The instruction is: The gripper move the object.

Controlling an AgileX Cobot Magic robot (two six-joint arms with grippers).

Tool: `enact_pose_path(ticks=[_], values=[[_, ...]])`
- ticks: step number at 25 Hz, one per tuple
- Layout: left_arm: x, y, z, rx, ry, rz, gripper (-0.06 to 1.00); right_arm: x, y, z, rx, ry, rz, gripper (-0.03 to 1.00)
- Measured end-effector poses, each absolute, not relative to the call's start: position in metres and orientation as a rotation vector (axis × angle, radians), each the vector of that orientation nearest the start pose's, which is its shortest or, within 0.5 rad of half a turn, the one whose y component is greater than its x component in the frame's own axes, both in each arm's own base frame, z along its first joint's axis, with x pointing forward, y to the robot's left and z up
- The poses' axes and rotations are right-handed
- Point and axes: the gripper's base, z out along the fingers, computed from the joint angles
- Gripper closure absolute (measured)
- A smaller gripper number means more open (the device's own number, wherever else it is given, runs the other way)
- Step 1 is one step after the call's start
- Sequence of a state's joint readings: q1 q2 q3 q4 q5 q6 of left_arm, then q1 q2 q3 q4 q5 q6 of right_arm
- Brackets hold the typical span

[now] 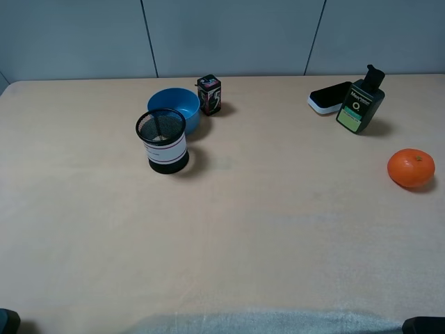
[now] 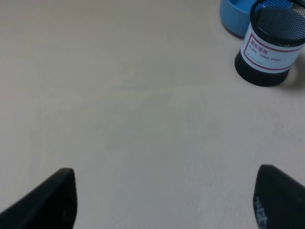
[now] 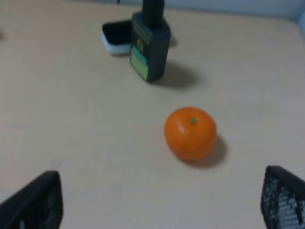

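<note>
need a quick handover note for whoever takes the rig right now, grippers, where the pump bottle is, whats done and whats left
Left gripper: open, empty, well above bare table, near the mesh pen cup and blue bowl.
Right gripper: open, empty, facing the orange, with the pump bottle beyond it.
Pump bottle: upright at the far right of the table, right beside the black-and-white block; whether they touch is unclear.
Done: nothing visible; the bottle is not gripped.
Left: reach past the orange, grasp the bottle, move it. The right arm looks better placed.

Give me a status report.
Both claws open, empty. Pump bottle upright, untouched, far right beside eraser. Orange sits between right claw and bottle.
</note>
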State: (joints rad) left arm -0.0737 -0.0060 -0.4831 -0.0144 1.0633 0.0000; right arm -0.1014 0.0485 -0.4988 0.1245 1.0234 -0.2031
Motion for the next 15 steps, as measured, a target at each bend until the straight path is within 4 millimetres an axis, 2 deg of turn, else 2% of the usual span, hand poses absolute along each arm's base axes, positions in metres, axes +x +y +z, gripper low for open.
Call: enact_pose_path(ticks=[4,15], values=[[-0.0041,-0.0008,0.2723,0.076,2.057,-0.063,0.19,-0.0031,0.0094,0.2804,-0.105,1.998,-0.057,0.34],[-0.0041,-0.0008,0.2723,0.076,2.057,-0.063,0.19,-0.0035,0.0089,0.2803,-0.105,1.996,-0.066,0.34]])
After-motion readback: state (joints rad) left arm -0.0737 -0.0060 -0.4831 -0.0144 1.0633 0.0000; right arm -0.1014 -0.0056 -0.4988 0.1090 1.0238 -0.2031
